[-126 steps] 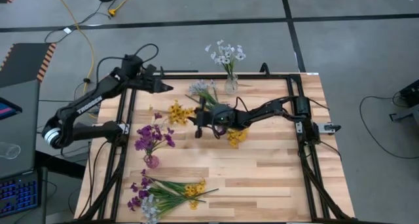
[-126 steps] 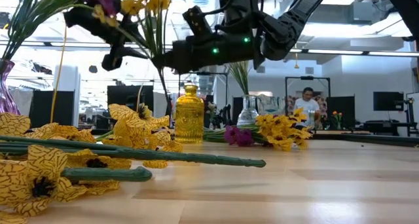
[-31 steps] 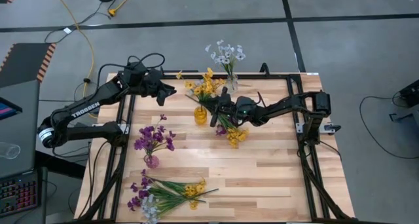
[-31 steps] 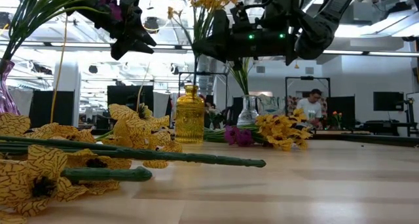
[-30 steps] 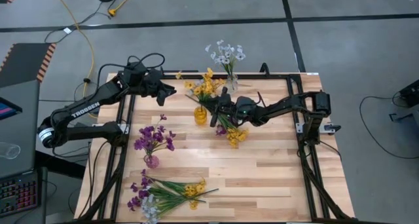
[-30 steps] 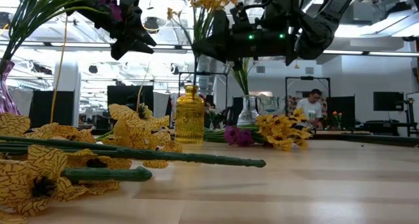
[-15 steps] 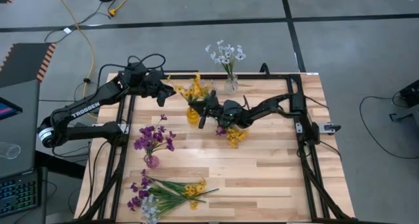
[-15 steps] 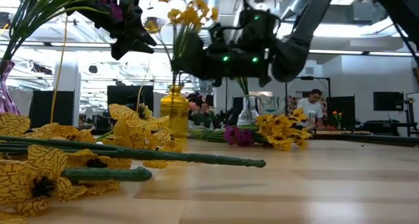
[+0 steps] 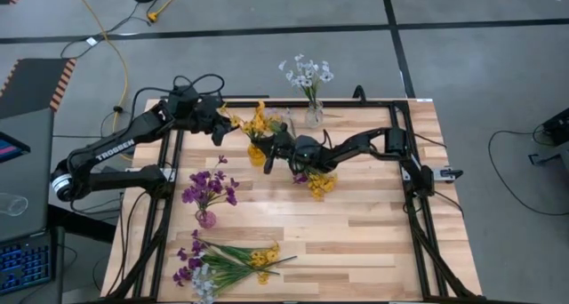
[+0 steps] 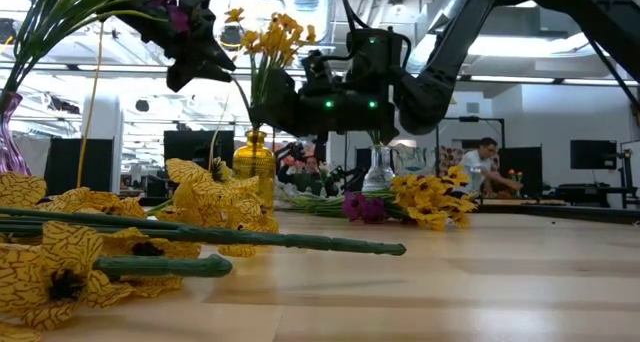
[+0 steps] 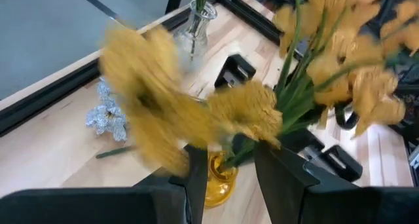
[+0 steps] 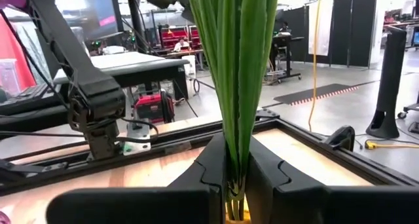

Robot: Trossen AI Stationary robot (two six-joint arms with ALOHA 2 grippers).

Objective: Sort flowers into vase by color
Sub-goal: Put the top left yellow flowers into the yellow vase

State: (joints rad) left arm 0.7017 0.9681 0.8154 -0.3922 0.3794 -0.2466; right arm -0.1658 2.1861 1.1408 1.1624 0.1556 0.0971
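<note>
Yellow flowers (image 9: 256, 124) stand bunched in the yellow vase (image 10: 254, 168) near the table's far-left part, their green stems (image 12: 237, 73) pinched between the fingers of the right gripper (image 9: 274, 151) just above the vase mouth. The left gripper (image 9: 222, 126) hovers just beside the blossoms, jaws parted with nothing held. To finish this step well, the right arm should, I judge, keep the stems upright over the mouth and let go only once they sit deep — a sideways pull could tip the vase. Purple flowers (image 9: 206, 188) and white flowers (image 9: 305, 72) already fill their own vases; a mixed pile (image 9: 227, 264) lies at the near-left edge, and a loose yellow spray (image 9: 320, 185) mid-table.
</note>
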